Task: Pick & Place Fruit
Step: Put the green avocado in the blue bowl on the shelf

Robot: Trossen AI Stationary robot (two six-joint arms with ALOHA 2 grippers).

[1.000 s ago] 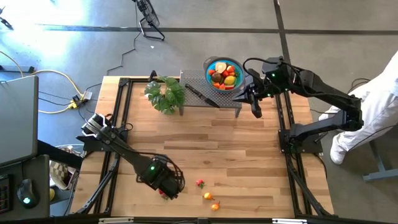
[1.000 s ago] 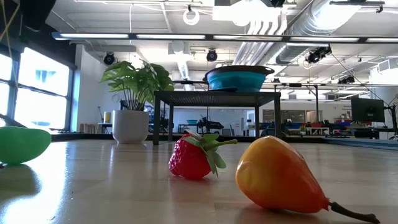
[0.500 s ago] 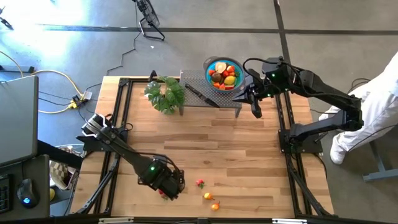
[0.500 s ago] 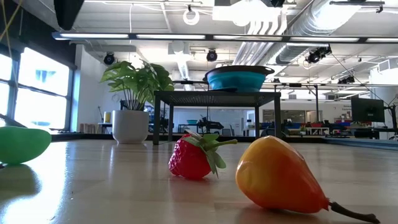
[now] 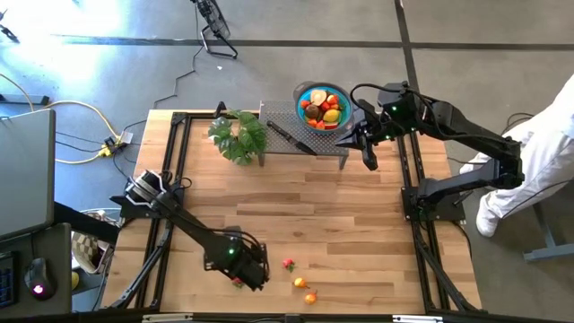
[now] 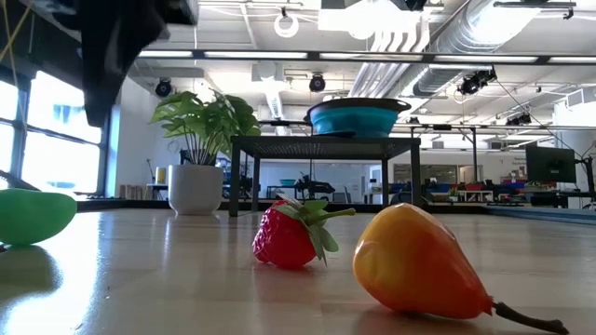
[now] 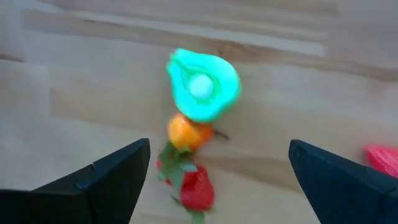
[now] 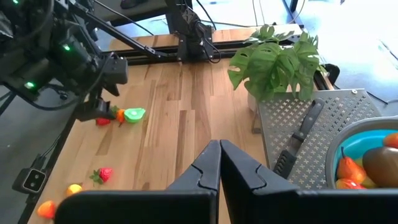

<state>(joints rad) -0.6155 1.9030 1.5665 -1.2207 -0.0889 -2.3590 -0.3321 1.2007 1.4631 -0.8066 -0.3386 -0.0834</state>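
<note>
Left wrist view: the left gripper [image 7: 217, 180] is seen with fingers spread wide above a green pear-shaped half [image 7: 203, 85], a small orange piece [image 7: 185, 133] and a strawberry [image 7: 194, 186], all lying on the tabletop [image 7: 323, 93]; nothing is held. In the high view this gripper [image 5: 247, 269] is placed at the near edge, just beside another strawberry [image 5: 288, 264] and what is probably a yellow-orange pear [image 5: 301, 283]. More fruit is piled in the blue bowl [image 5: 305, 92] on the mesh stand [image 5: 287, 121]. The right gripper [image 5: 369, 161] is held beside that stand, fingers pressed together, empty.
</note>
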